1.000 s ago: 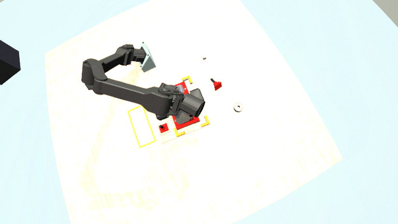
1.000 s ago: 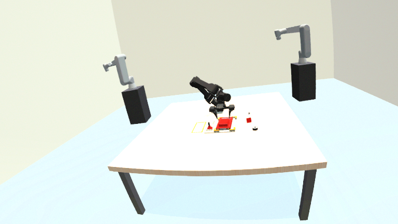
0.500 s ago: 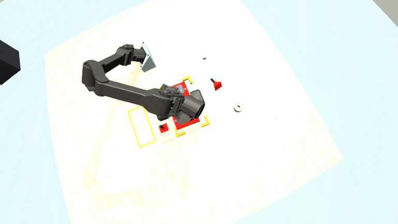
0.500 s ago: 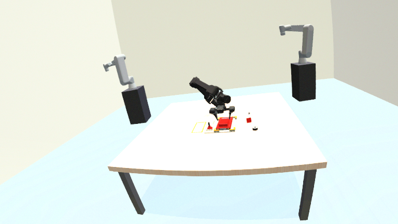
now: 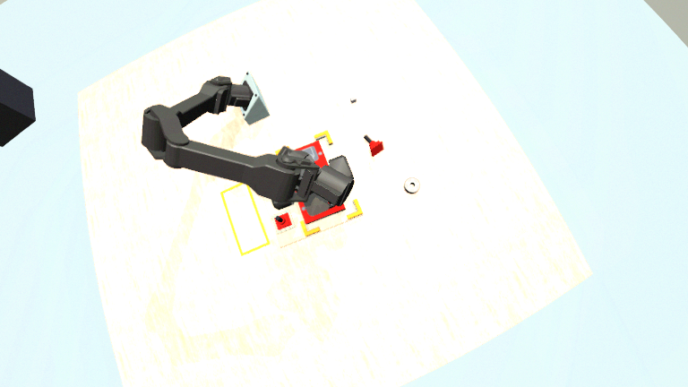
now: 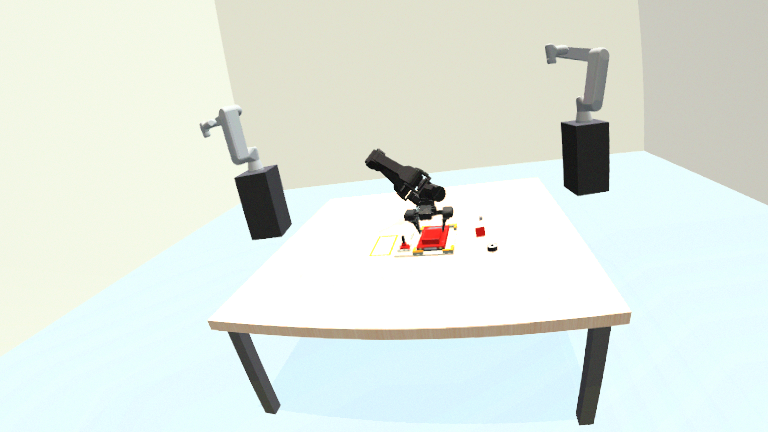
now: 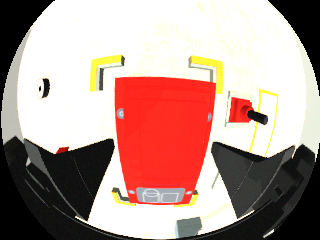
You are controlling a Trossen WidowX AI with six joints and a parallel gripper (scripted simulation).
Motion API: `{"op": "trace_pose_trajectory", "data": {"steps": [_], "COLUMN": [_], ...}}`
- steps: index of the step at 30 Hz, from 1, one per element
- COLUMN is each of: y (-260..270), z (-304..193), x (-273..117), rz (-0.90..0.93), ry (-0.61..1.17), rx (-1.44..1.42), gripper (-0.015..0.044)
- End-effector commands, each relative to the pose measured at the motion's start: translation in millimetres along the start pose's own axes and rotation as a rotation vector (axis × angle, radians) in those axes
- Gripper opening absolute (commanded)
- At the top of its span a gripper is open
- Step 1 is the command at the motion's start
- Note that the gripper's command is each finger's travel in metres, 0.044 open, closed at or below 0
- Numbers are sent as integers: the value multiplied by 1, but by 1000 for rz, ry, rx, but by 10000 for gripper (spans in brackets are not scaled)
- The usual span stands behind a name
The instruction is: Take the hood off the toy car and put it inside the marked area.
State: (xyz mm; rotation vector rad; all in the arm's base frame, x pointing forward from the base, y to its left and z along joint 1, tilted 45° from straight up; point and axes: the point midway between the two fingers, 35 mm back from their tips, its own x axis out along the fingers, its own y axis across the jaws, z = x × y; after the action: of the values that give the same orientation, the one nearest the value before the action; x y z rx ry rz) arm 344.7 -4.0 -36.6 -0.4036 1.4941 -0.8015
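Note:
The red toy car (image 5: 322, 159) (image 6: 432, 236) (image 7: 162, 120) lies between yellow corner brackets, with a grey plate at one end. Its hood is part of the red top; the seam is too faint to tell. My gripper (image 6: 431, 229) (image 7: 164, 146) is open and empty, low over the car, with one finger on each side of it. Whether the fingertips touch the car cannot be told. In the top view the arm hides part of the car. The marked area (image 5: 231, 223) (image 6: 380, 255) (image 7: 268, 92) is a yellow outline beside the car, with nothing in it.
A red piece (image 5: 285, 221) with a black peg stands between car and marked area. Another red piece (image 5: 375, 147) (image 6: 480, 231) and a round ring (image 5: 407, 189) (image 6: 492, 248) lie on the car's other side. Yellow brackets (image 5: 357, 210) (image 7: 107, 60) stand at the car's corners.

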Motion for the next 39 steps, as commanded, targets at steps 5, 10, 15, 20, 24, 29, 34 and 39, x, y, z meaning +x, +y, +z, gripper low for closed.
{"op": "trace_pose_trajectory", "data": {"steps": [5, 10, 15, 20, 24, 29, 34, 39], "y": [-1, -1, -1, -1, -1, -1, -1, 0], "z": [-1, -1, -1, -1, -1, -1, -1, 0], "x": [6, 8, 11, 13, 15, 17, 20, 16], "rz": [-6, -6, -7, -7, -7, -7, -7, -1], "ry": [2, 2, 2, 1, 1, 1, 1, -1], "rx": [-7, -7, -7, -7, -7, -7, -7, 0], "gripper": [440, 440, 440, 440, 440, 440, 440, 328]}}
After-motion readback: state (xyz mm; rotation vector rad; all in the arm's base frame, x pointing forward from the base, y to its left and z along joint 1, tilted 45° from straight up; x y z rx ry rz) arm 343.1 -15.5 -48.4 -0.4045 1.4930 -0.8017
